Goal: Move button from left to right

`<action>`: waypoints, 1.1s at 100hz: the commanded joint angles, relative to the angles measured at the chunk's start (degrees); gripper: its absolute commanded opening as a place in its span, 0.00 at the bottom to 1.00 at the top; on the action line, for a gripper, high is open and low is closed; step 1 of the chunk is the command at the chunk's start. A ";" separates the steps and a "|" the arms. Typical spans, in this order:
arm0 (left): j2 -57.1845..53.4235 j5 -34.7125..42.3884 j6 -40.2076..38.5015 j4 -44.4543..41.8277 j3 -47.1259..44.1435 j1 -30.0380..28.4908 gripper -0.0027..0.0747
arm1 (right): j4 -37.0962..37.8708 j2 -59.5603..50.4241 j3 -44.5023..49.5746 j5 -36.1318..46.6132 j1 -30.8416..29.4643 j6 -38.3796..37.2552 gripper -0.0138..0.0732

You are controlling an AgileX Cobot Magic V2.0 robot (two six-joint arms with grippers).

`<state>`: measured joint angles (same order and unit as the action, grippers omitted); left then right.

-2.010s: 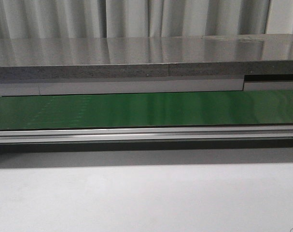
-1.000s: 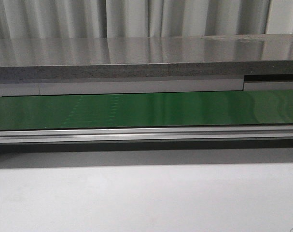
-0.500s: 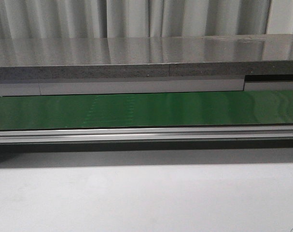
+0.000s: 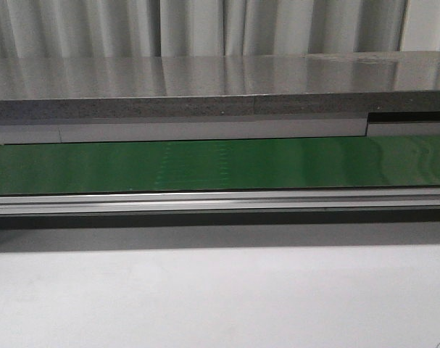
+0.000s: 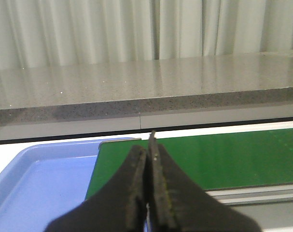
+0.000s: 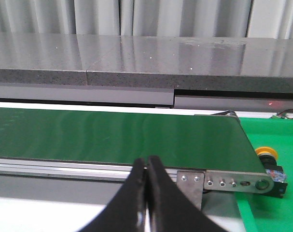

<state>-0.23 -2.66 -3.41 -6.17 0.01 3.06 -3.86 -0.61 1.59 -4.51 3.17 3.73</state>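
The button (image 6: 269, 162) shows only in the right wrist view: a yellow-orange round cap on a black body with small red and blue marks, sitting on a green surface just past the conveyor's end. My right gripper (image 6: 147, 164) is shut and empty, in front of the belt's rail, well to the side of the button. My left gripper (image 5: 147, 147) is shut and empty, over the other end of the green belt (image 5: 223, 159). Neither gripper shows in the front view.
A green conveyor belt (image 4: 220, 165) with a metal rail (image 4: 220, 201) runs across, a grey stone ledge (image 4: 205, 87) behind it. A blue tray (image 5: 40, 183) lies at the belt's left end. White table (image 4: 220, 297) in front. A metal bracket (image 6: 233, 181) caps the belt's right end.
A faint pale patch on the green belt has drifted to the right. Nothing else has moved in the front view.
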 commanded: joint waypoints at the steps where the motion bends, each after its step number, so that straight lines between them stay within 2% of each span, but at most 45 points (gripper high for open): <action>1: -1.77 5.23 -0.78 -0.05 -1.01 0.59 0.01 | 0.35 -1.00 -0.87 5.21 0.07 0.05 0.08; 110: -1.77 6.91 -0.78 -0.05 -2.01 0.59 0.01 | 0.35 -0.94 -0.87 5.16 0.07 0.05 0.08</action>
<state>-0.23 -0.64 -3.54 -6.30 0.01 3.06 -3.86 -0.61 1.59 -4.51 3.17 3.73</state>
